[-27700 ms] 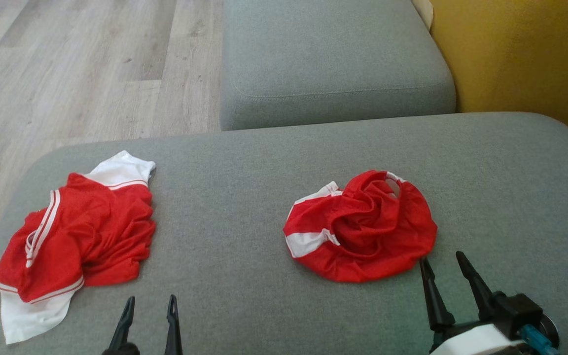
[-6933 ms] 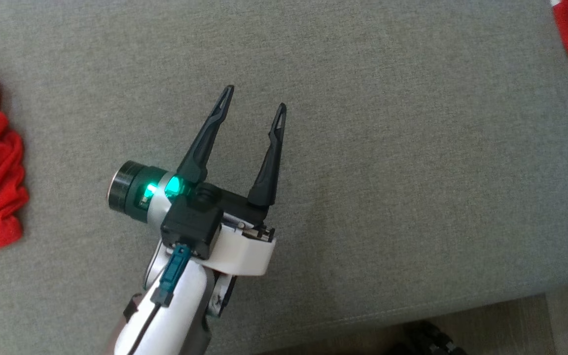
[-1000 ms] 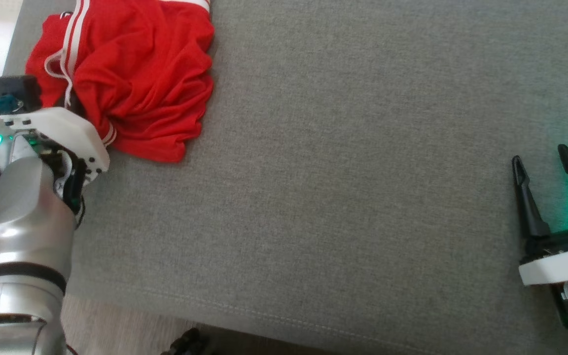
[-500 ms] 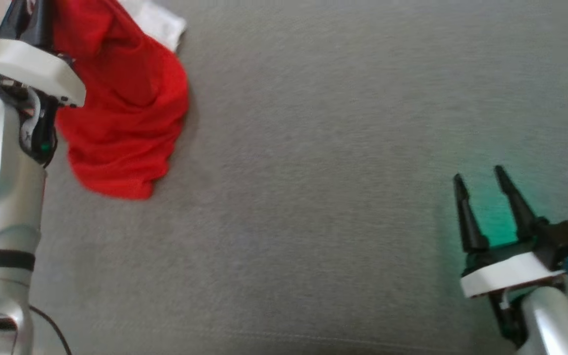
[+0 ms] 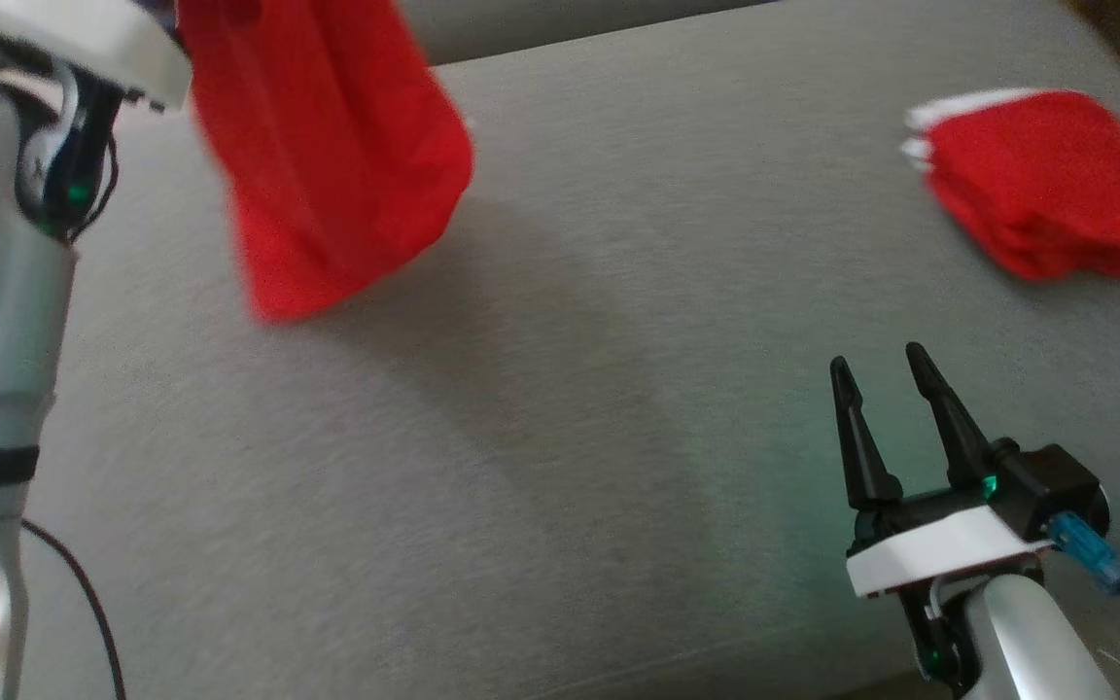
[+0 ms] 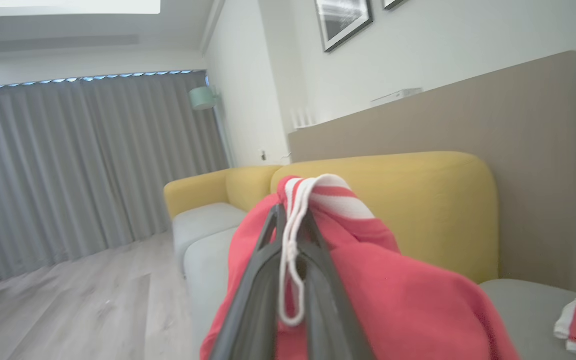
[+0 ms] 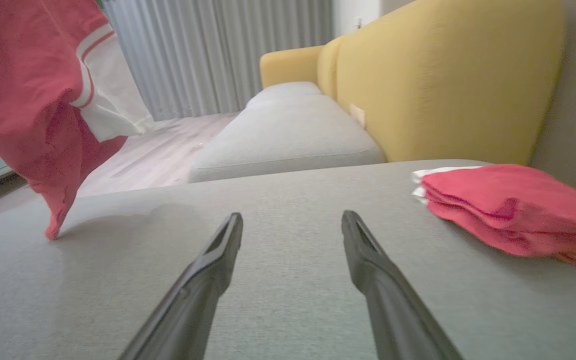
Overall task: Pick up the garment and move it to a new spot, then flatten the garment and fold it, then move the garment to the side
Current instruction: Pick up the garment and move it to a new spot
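Left claw (image 6: 293,216) clamps garment (image 5: 327,146); top cut off | right claw (image 5: 886,374) agape

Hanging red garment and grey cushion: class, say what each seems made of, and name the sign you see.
Hanging red garment: probably thin, soft sports fabric, matte; it drapes in loose folds, with white stripes. Grey cushion: seemingly woven upholstery cloth, matte; a fine flecked weave shows.
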Robot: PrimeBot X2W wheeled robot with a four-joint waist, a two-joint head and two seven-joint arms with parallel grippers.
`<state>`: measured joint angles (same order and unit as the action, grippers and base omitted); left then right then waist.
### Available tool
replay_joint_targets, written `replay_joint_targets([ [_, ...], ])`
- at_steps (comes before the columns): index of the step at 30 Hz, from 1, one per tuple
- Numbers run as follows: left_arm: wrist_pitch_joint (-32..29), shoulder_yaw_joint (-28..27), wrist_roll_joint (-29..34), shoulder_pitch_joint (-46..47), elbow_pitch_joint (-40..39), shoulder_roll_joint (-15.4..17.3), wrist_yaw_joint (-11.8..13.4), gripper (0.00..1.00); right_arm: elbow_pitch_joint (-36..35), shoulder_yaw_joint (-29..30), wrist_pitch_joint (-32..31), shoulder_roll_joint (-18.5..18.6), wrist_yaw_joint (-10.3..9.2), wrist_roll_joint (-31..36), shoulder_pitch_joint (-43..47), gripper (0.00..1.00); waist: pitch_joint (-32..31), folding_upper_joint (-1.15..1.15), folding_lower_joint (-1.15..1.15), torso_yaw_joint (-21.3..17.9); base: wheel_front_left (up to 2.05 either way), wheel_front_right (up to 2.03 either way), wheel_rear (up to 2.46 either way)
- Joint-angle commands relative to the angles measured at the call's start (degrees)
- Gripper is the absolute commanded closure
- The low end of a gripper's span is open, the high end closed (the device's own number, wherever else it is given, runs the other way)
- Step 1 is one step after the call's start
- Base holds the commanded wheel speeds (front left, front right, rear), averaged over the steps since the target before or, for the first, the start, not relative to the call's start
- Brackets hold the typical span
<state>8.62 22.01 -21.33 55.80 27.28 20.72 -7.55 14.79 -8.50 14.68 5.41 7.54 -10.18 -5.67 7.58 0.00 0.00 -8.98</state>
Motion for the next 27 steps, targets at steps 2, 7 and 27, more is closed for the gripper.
replay_joint_targets([
  [2,-0.8,-0.7,0.2,4.7,-2.7,1.7,0.1,1.00,-2.0,-1.3,0.3,-0.4,-0.05,-0.4,-2.7,0.00,-1.9,0.00,0.00,-7.3,0.00,0.00,0.00],
  [7,-1.8,1.0,0.4,5.5,-2.8,-0.3,0.4,1.00,-2.0,-1.4,0.3,-0.9,-0.05,-0.6,-3.3,0.00,-0.1,0.00,0.00,-11.0,0.00,0.00,0.00],
  [27,4.6,8.2,-5.1,-20.4,17.7,-13.8,1.3,0.00,-2.4,-1.9,0.3,-0.3,-0.05,1.2,-1.1,0.00,4.2,0.00,0.00,-4.3,0.00,0.00,0.00],
])
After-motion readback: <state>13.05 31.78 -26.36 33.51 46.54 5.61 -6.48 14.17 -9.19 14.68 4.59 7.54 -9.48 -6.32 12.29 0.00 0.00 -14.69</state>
